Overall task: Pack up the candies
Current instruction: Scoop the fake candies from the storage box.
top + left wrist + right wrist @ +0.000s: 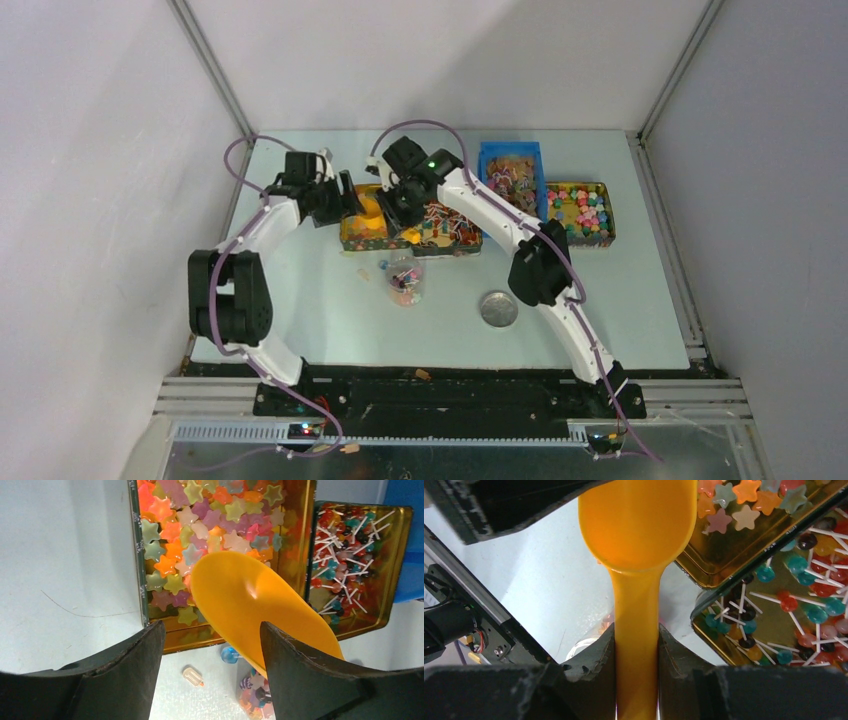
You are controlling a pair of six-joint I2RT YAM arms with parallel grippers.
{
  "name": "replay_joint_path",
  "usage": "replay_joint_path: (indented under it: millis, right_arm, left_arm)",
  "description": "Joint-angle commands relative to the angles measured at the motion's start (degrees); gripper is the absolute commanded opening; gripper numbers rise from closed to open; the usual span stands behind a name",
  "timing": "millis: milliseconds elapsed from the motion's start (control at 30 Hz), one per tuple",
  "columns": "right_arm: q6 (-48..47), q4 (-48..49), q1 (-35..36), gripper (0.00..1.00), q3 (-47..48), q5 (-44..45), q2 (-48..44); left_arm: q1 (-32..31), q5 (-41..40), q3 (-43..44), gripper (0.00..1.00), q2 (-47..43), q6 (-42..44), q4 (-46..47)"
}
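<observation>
Mostly the star-shaped candies [200,525] are sitting heaped in a gold tin [295,555], with lollipops [350,555] lying in the second tin [395,540] just beside it. A clear cup [404,282] on the desk [60,555], nearer the arms, is holding a small mixed handful. A couple of loose sweets [192,676] are lying on the bare surface near it.

Over the gold tin's near edge an orange scoop [250,600] is hanging, its bowl showing nothing inside. The right end effector [636,645] is clamping the scoop's handle between both fingers. The left end effector [211,630] is hovering close to the bowl with its jaws standing apart, gripping nothing.

From where I am standing, the worry is crowding. Two arms are working in the same small spot, so a nudge from the left fingers could be twisting the scoop in its grip. The cup is looking narrow and light too, so a full scoop tipped carelessly could be scattering more sweets or knocking it over.
</observation>
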Motion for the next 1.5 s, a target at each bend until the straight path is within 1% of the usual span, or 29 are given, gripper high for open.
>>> replay_joint_path:
  millis: [0,267,467,633,767,933,1100,1233,1467]
  right_arm:
    - [1.6,6.0,-0.3,0.00,-0.3,-1.9,-5.6]
    - [2.4,7.6,-0.7,0.00,-1.5,-1.1,-8.3]
    - [2.2,7.2,-1.2,0.00,-2.4,0.1,-9.1]
    - [0.9,4.2,-1.3,0.00,-2.4,2.3,-7.6]
    - [0.1,1.6,-1.4,0.00,-2.3,4.6,-6.5]
    - [-0.9,-1.1,-1.6,0.00,-2.4,7.5,-5.8]
    - [-2.1,-5.3,-1.7,0.00,-1.7,10.5,-5.3]
    - [-3.7,-8.6,-1.4,0.00,-0.9,13.8,-4.7]
    - [-7.3,-11.8,0.3,0.00,0.7,20.5,-2.4]
  left_arm:
    - [-0.3,-3.2,0.6,0.75,1.2,2.0,-1.4]
    - [-0.5,-6.0,1.5,0.73,2.1,2.8,-3.2]
    - [-0.6,-5.6,2.7,0.74,0.7,3.7,-3.4]
    - [-0.5,-5.4,3.8,0.79,-5.6,4.9,-3.8]
    - [-0.5,-7.3,3.0,0.83,-12.8,5.2,-3.6]
    - [-0.5,-9.2,-1.5,0.86,-23.4,5.4,-1.1]
    - [-0.6,-9.3,-6.5,0.89,-31.5,6.3,0.3]
    - [-0.5,-10.1,-11.8,0.89,-34.9,7.6,1.8]
    - [-1.1,-10.5,-18.5,0.90,-34.9,8.1,4.3]
